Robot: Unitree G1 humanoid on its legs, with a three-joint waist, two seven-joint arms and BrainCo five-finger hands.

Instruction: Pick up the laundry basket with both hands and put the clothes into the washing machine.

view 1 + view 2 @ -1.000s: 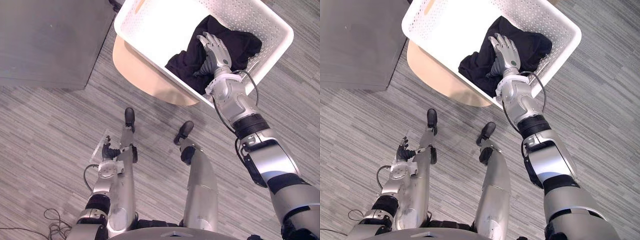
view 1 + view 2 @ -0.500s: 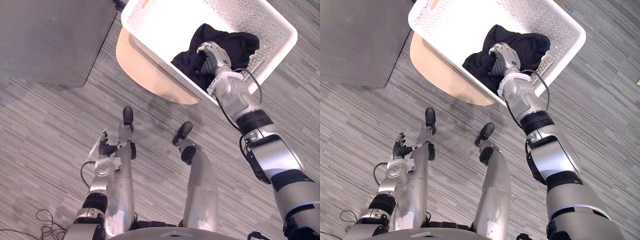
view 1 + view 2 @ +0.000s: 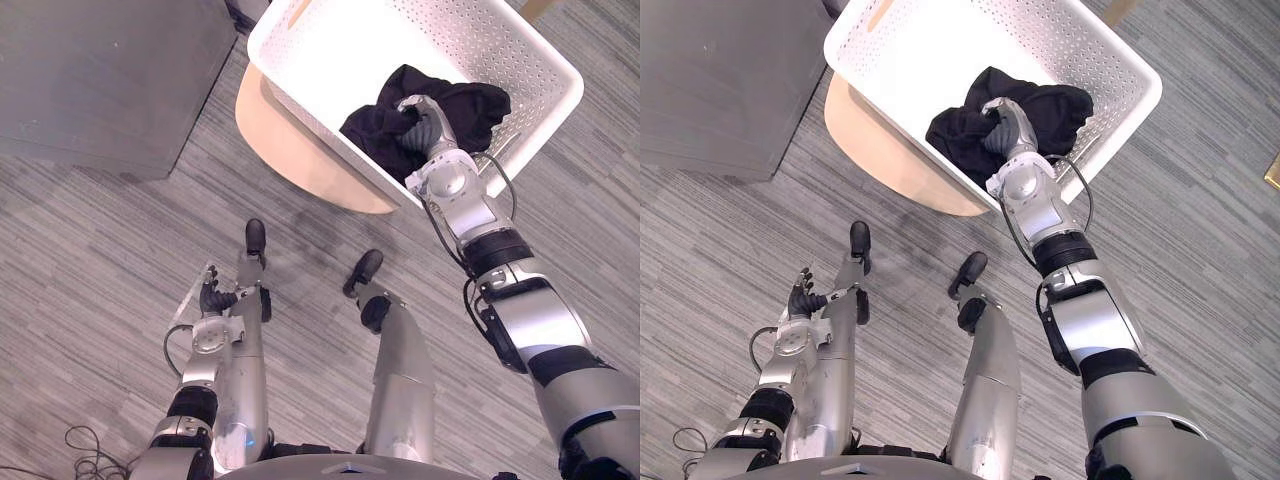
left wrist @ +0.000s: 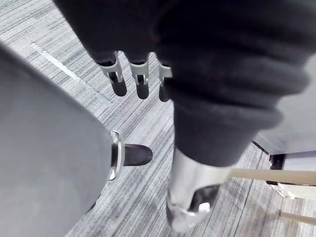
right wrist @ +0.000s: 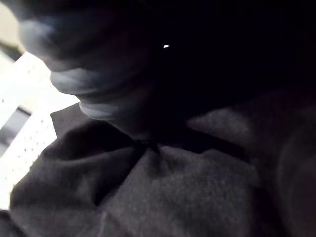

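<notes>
A white perforated laundry basket [image 3: 330,50] rests on a round beige stool top [image 3: 290,150] ahead of me. A bundle of black clothes [image 3: 470,100] lies in its near right corner. My right hand [image 3: 425,120] reaches over the near rim and its fingers are curled into the black cloth [image 5: 187,192], which is bunched up under them. My left hand [image 3: 213,298] hangs low at my left side, well away from the basket. Its fingers [image 4: 140,84] are relaxed and hold nothing.
A grey cabinet [image 3: 100,70] stands on the floor to the upper left, close to the stool. Grey wood-grain floor [image 3: 90,260] spreads out on both sides. A tan object [image 3: 1274,170] shows at the right edge.
My right hand's fingers, flat on the black clothes a second ago, have curled shut into the cloth and gathered it. The left hand stays at my side.
</notes>
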